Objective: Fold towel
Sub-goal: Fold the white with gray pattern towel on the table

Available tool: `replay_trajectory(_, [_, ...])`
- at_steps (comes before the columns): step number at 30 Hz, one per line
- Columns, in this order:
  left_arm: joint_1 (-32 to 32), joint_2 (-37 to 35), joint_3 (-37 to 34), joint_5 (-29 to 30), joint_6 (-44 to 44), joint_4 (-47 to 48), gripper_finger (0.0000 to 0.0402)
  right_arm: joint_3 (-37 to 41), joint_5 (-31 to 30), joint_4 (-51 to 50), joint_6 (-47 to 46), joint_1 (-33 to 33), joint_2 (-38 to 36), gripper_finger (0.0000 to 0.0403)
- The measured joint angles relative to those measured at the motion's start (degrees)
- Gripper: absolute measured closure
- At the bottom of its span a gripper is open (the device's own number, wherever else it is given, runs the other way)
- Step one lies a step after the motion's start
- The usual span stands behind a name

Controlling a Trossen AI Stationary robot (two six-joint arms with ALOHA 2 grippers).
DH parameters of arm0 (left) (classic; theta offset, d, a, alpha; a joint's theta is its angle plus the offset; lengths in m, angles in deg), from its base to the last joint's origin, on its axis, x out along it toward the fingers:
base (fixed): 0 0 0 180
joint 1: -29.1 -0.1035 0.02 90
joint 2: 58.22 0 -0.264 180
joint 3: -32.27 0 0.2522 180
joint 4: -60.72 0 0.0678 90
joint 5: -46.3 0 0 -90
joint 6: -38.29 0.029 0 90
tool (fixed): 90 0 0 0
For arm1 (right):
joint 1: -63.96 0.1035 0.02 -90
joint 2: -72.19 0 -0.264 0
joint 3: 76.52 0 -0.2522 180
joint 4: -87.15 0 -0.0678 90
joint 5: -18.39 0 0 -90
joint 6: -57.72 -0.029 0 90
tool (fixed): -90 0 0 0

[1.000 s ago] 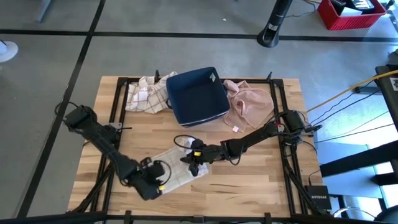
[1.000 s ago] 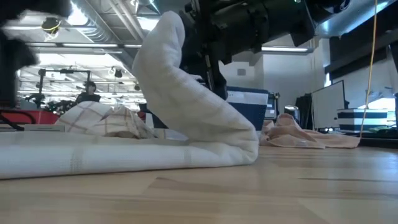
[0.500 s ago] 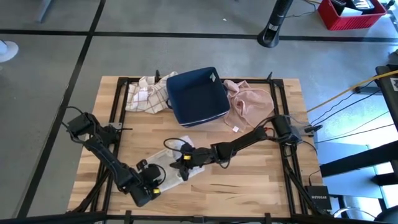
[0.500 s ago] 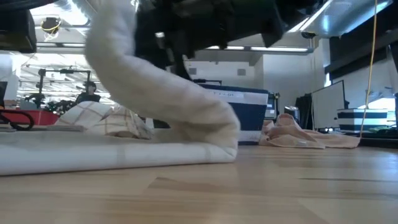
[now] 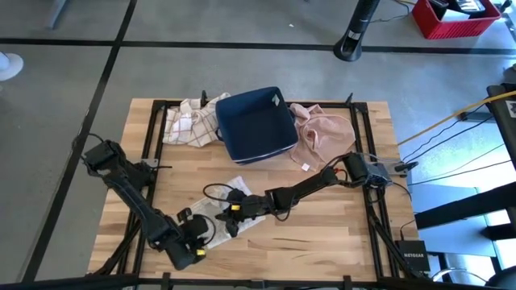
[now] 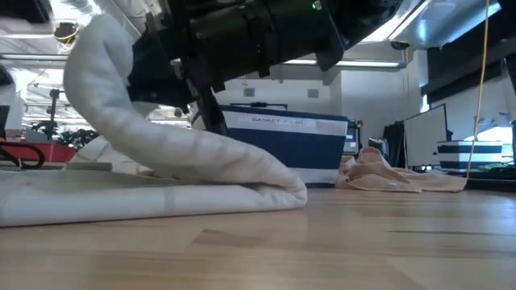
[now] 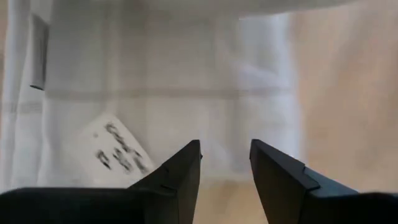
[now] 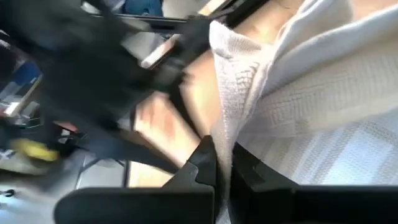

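A white towel [image 5: 242, 192] lies near the table's front, left of the middle. In the low view one end of it [image 6: 101, 72] is raised and bent over the flat part [image 6: 121, 201], with a rounded fold [image 6: 278, 189] on the wood. My right gripper [image 5: 231, 212] is shut on the raised end. My left gripper [image 5: 196, 236] is open just above the flat part [image 7: 174, 93], close to the towel's edge, next to a printed label [image 7: 118, 149]. My right gripper pinches the towel's raised end by its edge [image 8: 224, 134] between its two fingers; one layer or several, I cannot tell. That end is lifted clear and curves down slack to the fold, while the rest of the towel lies on the table.
A dark blue basket [image 5: 256, 122] stands at the far middle of the table. A checked cloth [image 5: 189, 121] lies to its left and a pink cloth [image 5: 322, 133] to its right. Bare wood lies near the front right.
My right gripper has gone toward the table's left and near edge with the towel's end, drawing it over the flat part. The raised end now leans lower and farther left. The fold on the table has rolled left and flattened. The flat part has slid a little to the left.
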Motion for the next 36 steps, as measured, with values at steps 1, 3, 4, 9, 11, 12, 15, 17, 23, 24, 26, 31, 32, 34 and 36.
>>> replay_trajectory(1, [0.68, -0.86, 0.5, 0.08, -0.52, 0.62, 0.0269, 0.0, -0.06, -0.24, 0.11, 0.0, 0.0, 0.0391])
replay_trajectory(3, [2.04, -1.82, 0.55, 0.23, -3.21, 1.56, 0.0269, 0.0, -0.04, -0.24, 0.17, 0.0, 0.0, 0.0391])
replay_trajectory(4, [2.88, -1.83, 0.55, 0.3, -4.74, 1.75, 0.0269, 0.0, -0.05, -0.15, 0.17, 0.0, 0.0, 0.0391])
replay_trajectory(9, [6.05, 1.2, -1.34, 2.22, -11.42, 2.02, 0.0269, 0.0, -0.13, 1.26, 0.17, 0.42, 0.19, 0.0391])
replay_trajectory(11, [5.94, 2.83, -2.85, 2.67, -12.54, 0.91, 0.0269, -0.72, -0.54, 2.28, 0.2, 0.5, 0.93, 0.0391])
replay_trajectory(12, [5.56, 3.66, -3.14, 2.85, -12.62, 0.07, 0.0269, -1.52, -0.5, 2.19, 0.12, 0.72, 1.76, 0.0391])
replay_trajectory(15, [4.45, 5.14, -3.4, 3.28, -12.51, -0.63, 0.0269, -3.75, -0.13, 1.59, 0.13, 0.85, 4.17, 0.0391])
replay_trajectory(17, [4.12, 5.37, -3.38, 3.39, -12.33, -0.61, 0.0269, -4.13, -1.12, 1.46, 0.18, 0.79, 4.85, 0.0391])
replay_trajectory(23, [4.07, 5.37, -3.36, 3.34, -12.05, -0.75, 0.0269, -4.11, -1.67, 1.28, -0.01, 0.33, 4.92, 0.0389])
replay_trajectory(24, [4.07, 5.37, -3.36, 3.34, -12.04, -0.74, 0.0269, -4.11, -1.68, 1.31, -0.02, 0.33, 4.92, 0.0386])
replay_trajectory(26, [4.07, 5.37, -3.36, 3.32, -12.02, -0.75, 0.0269, -4.11, -1.7, 1.31, 0.0, 0.32, 4.92, 0.0378])
replay_trajectory(31, [4.07, 5.11, -3.36, 2.07, -11.86, -0.53, 0.0269, -4.11, -1.49, 1.32, 2.81, 0.37, 4.92, 0.033])
replay_trajectory(32, [4.05, 4.87, -3.36, 1.18, -11.67, -0.39, 0.0269, -4.11, -1.48, 1.34, 2.84, 0.4, 4.92, 0.0317])
replay_trajectory(34, [3.97, 3.73, -3.4, -1.91, -10.98, -0.27, 0.0269, -4.11, -1.43, 1.32, 2.48, 0.42, 4.92, 0.0289])
replay_trajectory(36, [3.98, 1.9, -3.51, -6.03, -10.73, -0.13, 0.0269, -4.11, -0.96, 1.32, 2.51, 0.39, 4.92, 0.0264])
